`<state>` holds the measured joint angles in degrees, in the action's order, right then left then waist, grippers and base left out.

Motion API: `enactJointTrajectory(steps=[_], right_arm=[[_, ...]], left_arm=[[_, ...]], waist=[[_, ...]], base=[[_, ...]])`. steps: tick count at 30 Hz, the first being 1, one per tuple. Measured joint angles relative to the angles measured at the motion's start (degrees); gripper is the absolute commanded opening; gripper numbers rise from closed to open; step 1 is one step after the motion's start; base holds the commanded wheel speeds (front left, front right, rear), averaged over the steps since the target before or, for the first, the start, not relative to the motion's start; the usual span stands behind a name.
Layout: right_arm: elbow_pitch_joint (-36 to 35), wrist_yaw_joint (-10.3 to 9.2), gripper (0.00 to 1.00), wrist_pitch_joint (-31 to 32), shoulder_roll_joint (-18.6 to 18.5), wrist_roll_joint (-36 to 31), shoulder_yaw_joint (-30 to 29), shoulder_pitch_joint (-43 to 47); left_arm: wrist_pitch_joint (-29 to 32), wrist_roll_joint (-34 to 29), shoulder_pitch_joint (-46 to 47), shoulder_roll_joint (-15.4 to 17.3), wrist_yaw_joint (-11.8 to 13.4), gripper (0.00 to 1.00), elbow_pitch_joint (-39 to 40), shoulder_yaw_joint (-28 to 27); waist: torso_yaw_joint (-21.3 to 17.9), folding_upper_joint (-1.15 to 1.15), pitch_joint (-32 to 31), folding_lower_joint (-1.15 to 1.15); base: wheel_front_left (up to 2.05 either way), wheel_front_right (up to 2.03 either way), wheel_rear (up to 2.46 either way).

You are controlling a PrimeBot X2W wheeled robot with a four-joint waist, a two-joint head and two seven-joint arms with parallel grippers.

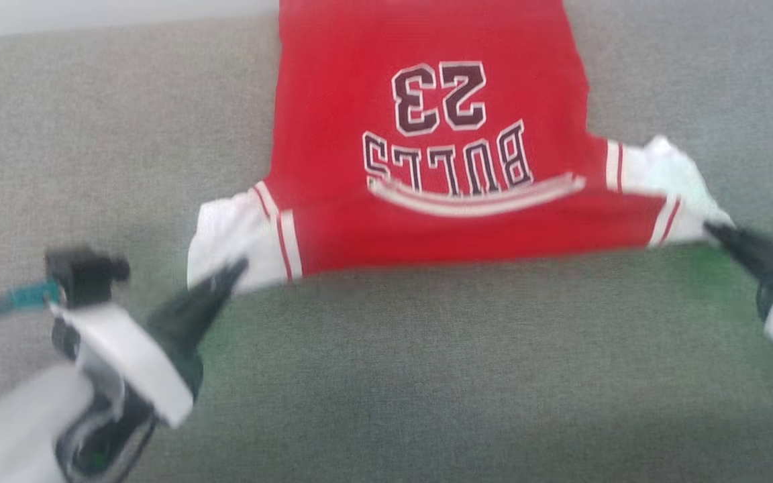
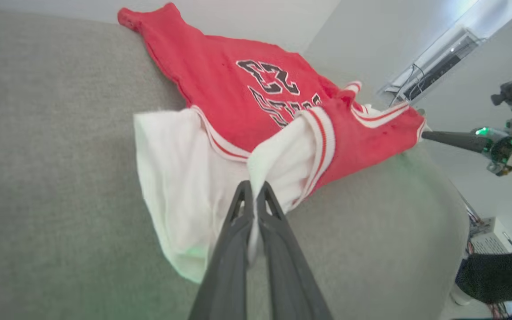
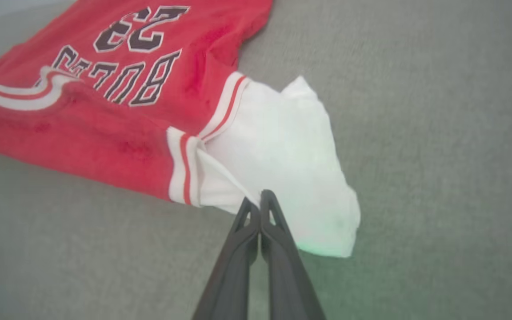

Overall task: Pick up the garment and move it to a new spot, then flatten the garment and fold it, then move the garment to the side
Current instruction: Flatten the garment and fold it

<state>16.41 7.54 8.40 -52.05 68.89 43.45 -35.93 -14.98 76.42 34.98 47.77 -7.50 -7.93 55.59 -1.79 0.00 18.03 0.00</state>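
The garment, a bright red jersey with white short sleeves and a dark "23", lies spread on the grey surface, its lettering upside down in the head view. My left gripper is shut on the white sleeve at the lower left; the left wrist view shows white cloth pinched between its fingers on the garment. My right gripper is shut on the opposite white sleeve; in the right wrist view its tips bite that sleeve's edge on the garment. The near red edge is stretched between both grippers.
Grey fabric surface stretches wide in front of the jersey and to both sides. Its far edge meets a pale wall. In the left wrist view, equipment and cables sit beyond the surface's edge.
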Motion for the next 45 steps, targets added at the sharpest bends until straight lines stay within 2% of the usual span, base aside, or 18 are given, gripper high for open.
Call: enactJointTrajectory(steps=[10,18,23,31,37,38,39,40,41,45], right_arm=[[-11.7,-0.01,0.0,6.8,-6.0,3.5,-3.7,17.3],[-15.4,-0.01,0.0,8.8,-5.9,3.0,-8.5,26.2],[-15.2,-0.01,0.0,10.3,-3.4,-1.4,-12.1,28.1],[-11.4,0.0,0.0,15.9,4.4,-11.2,-15.6,27.1],[-10.4,0.08,0.0,18.7,7.6,-18.8,-17.4,26.6],[-10.7,0.07,0.11,19.0,8.0,-19.6,-17.7,26.7],[-11.3,0.05,0.39,19.1,8.2,-20.4,-18.2,26.8],[-12.0,0.01,0.91,19.3,8.6,-20.8,-18.9,27.1],[-13.0,0.0,1.0,19.5,8.8,-20.8,-19.6,27.6],[-19.9,0.0,1.0,23.8,8.1,-18.8,-23.8,30.2]], left_arm=[[0.0,-10.1,-12.1,2.3,0.0,0.0,4.2,-0.9],[0.0,-13.0,-16.2,2.4,0.0,0.0,3.9,-0.3],[0.0,-13.6,-16.0,0.8,0.0,0.0,0.7,0.7],[-0.3,-13.8,-13.8,-3.9,-0.1,0.0,-4.7,1.7],[-0.5,-14.2,-12.6,-5.7,-0.2,0.0,-7.7,2.5],[-0.6,-14.6,-12.6,-5.9,-0.2,0.0,-8.0,2.5],[-0.6,-14.9,-12.5,-6.0,-0.2,0.0,-8.2,2.4],[-0.6,-14.9,-12.5,-6.2,-0.2,0.0,-8.3,2.3],[-0.6,-15.0,-12.5,-6.4,-0.2,0.0,-8.4,2.3],[-0.6,-15.7,-12.5,-7.0,-0.2,0.0,-8.2,1.8]], waist=[[0.9,0.0,-0.6,0.0],[1.4,0.0,0.1,0.0],[1.3,0.0,0.4,0.0],[1.4,0.0,0.3,0.0],[1.8,0.0,0.8,0.0],[1.9,0.0,0.9,0.0],[1.9,0.0,1.0,0.0],[1.9,0.0,1.0,0.0],[1.9,0.0,1.0,0.0],[2.2,0.0,0.7,0.0]], base=[[0.0,0.0,0.0],[0.0,0.0,0.0],[0.0,0.0,0.0],[0.0,0.0,0.0],[0.0,0.0,0.0],[0.0,0.0,0.0],[0.0,0.0,0.0],[0.0,0.0,0.0],[0.0,0.0,0.0],[0.0,0.0,0.0]])
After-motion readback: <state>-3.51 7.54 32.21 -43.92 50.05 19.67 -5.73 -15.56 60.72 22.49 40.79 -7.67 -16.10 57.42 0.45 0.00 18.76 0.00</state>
